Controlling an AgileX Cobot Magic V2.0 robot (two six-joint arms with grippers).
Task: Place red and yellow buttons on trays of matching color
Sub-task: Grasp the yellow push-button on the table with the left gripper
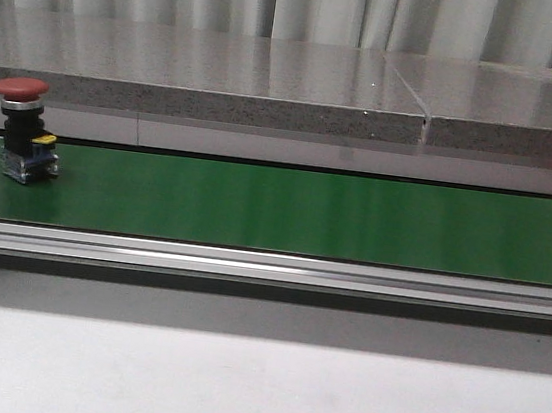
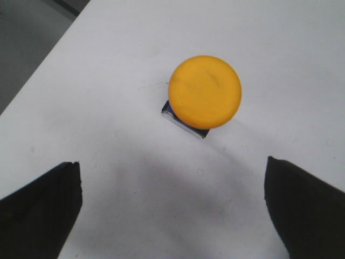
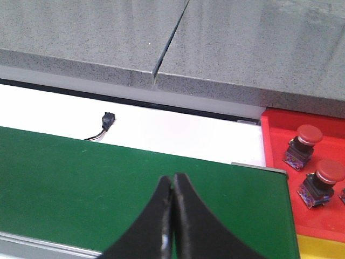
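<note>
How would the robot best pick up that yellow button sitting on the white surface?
From straight above, the left hand already open. The yellow button stands upright, so its fingers should close on the round cap's sides or the narrower body beneath.

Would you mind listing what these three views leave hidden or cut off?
- Yellow tray: right wrist view, only a strip shows; the frame edge cuts the rest.
- Red tray: cut by the same view's edge, so its button count is unknown.
- Yellow button: left wrist view, its cap hides nearly all the body.
- Both arms: absent from the front view.
- Red button on the belt: markings too small.
</note>
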